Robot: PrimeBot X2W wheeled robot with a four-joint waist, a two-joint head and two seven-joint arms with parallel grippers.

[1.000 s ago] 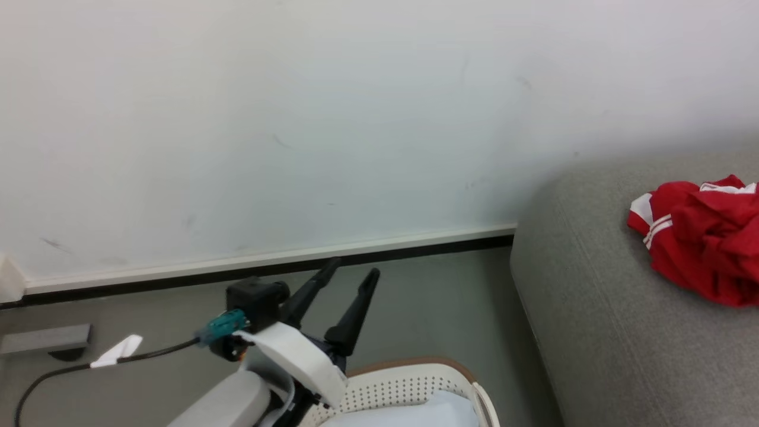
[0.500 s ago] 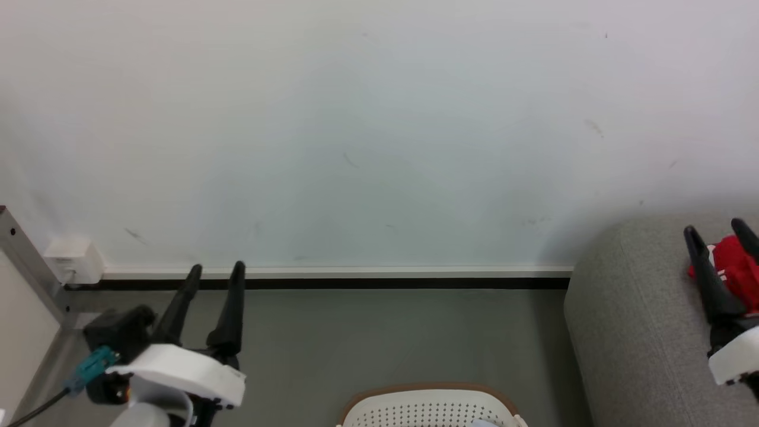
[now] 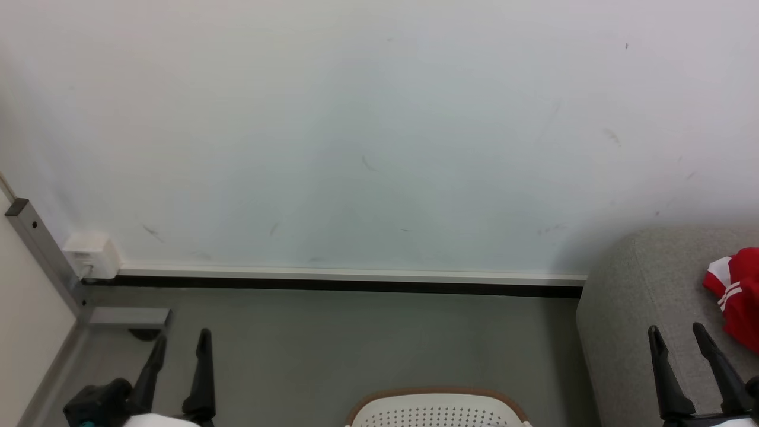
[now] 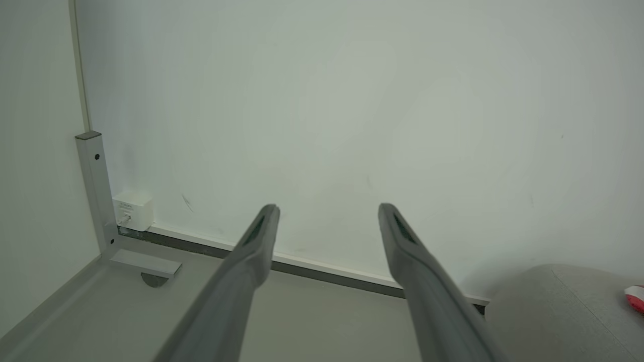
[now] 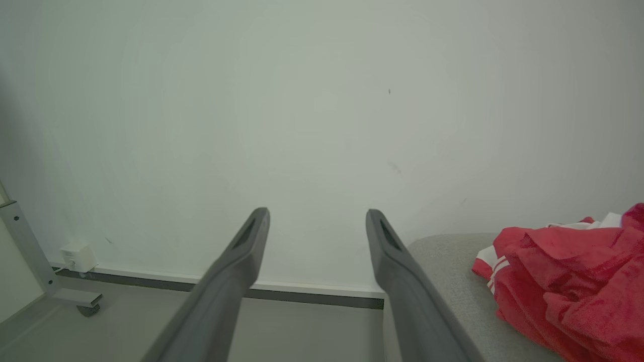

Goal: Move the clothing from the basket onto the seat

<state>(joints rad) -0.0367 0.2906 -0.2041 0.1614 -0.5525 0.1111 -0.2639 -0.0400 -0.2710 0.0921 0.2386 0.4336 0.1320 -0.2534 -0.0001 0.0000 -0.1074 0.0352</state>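
Observation:
Red clothing with white stripes lies crumpled on the grey seat at the right edge of the head view; the same clothing lies on the seat in the right wrist view. The far rim of the cream basket shows at the bottom centre, its inside hidden. My left gripper stands open over the floor at lower left, empty. My right gripper stands open over the seat's left end, empty, left of the clothing. In the left wrist view the open left gripper points at the wall, with the seat at lower right.
A pale wall with a dark skirting strip runs across ahead. A grey metal frame leg with a foot and a small white box stand at the left. Grey floor lies between frame and seat.
The head camera has swung, shifting the whole picture. Both grippers have dropped lower in the view and stay open; the right one is below the clothing instead of in front of it.

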